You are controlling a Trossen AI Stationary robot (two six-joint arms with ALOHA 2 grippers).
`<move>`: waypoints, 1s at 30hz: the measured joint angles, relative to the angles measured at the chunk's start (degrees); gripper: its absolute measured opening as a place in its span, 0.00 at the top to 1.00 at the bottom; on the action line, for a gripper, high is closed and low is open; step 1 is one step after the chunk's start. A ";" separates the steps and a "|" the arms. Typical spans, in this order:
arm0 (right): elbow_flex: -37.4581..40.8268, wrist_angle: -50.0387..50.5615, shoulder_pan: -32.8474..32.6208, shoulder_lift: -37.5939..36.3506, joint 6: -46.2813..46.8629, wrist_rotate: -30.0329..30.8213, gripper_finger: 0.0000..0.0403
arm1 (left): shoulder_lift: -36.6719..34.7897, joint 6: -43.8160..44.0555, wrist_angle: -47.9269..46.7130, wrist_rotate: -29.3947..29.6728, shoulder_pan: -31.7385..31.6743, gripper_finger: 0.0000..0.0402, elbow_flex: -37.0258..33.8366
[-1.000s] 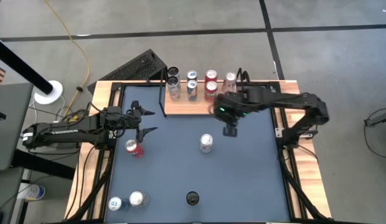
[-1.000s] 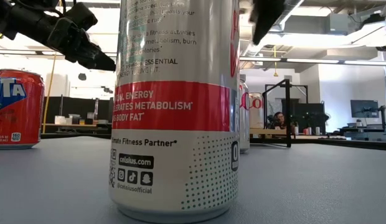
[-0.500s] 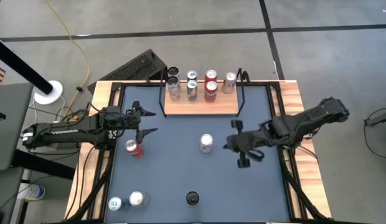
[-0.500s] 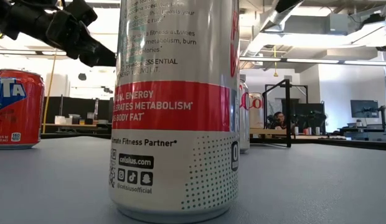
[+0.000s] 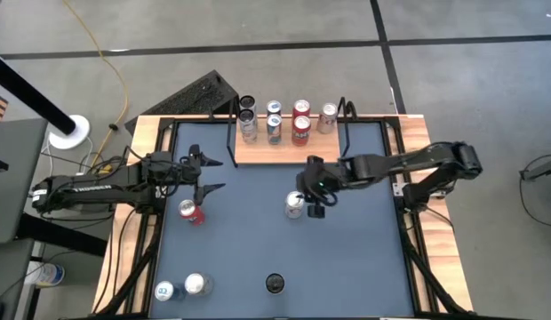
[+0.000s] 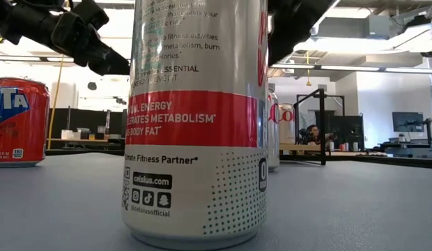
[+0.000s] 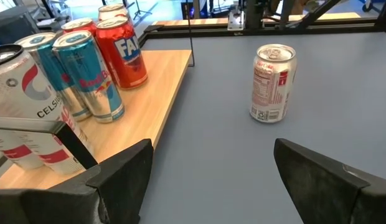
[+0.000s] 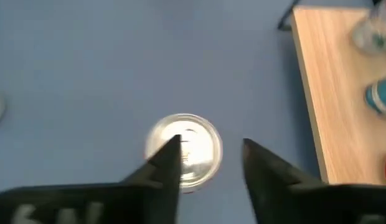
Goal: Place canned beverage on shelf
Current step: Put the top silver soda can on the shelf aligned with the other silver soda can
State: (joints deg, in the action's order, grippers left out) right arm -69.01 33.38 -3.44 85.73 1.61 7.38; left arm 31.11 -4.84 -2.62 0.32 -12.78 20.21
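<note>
The shelf [image 5: 287, 148], a light-wood board with thin black wire uprights at its ends, lies at the far edge of the dark desk [image 5: 258, 249] and serves here as the landmark. On it stand seven cans in a row along its far side: two silver ones at the left end, two blue-and-silver ones next, two red ones after them, and a pale can [image 5: 329, 116] toward the right end. The can that matters, a silver and red Diet Coke can [image 5: 295, 204], stands upright on the desk in front of the shelf, clear of the board and roughly opposite its middle. The right tool [image 5: 313, 197] hangs over the desk just beside this can, on its right, between the can and the shelf's front edge; in the right wrist view its two dark fingers [image 8: 168, 163] are parted above the can's round top, one finger overlapping the rim in that view, and they grasp nothing. The left tool [image 5: 207, 174] waits off the shelf's left end, its fingers spread wide and empty. A red can [image 5: 192, 212] stands on the desk near the left tool, farther from the shelf.
</note>
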 joint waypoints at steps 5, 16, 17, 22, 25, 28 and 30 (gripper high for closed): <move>0.01 0.89 0.84 2.24 0.05 -0.98 0.31 | 0.00 -0.44 -0.57 0.03 0.00 0.20 0.00; -0.02 -0.45 -0.22 6.63 -1.02 -0.15 0.02 | 0.02 -0.39 -0.53 0.06 0.00 0.20 0.00; -0.02 -0.77 -0.22 7.46 -1.06 -0.27 0.01 | 0.00 -0.39 -0.50 0.07 0.00 0.20 0.00; -0.02 -2.47 -0.31 11.32 -1.69 -1.18 0.03 | 0.00 -0.42 -0.58 0.07 0.00 0.20 0.00; 0.00 -2.79 -0.29 12.98 -1.67 -1.11 0.05 | 0.00 -0.42 -0.64 0.06 0.00 0.20 0.00; 0.00 -2.48 -0.33 13.10 -1.75 -0.33 0.10 | 0.01 -0.39 -0.76 0.07 0.00 0.20 0.00; 0.00 -2.28 -0.33 12.80 -1.76 -0.29 0.15 | 0.00 -0.37 -0.91 0.05 0.00 0.20 0.00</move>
State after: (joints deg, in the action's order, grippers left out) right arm -69.01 31.10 -3.77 98.53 -0.15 7.09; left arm 31.12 -5.21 -3.53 0.36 -12.78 20.21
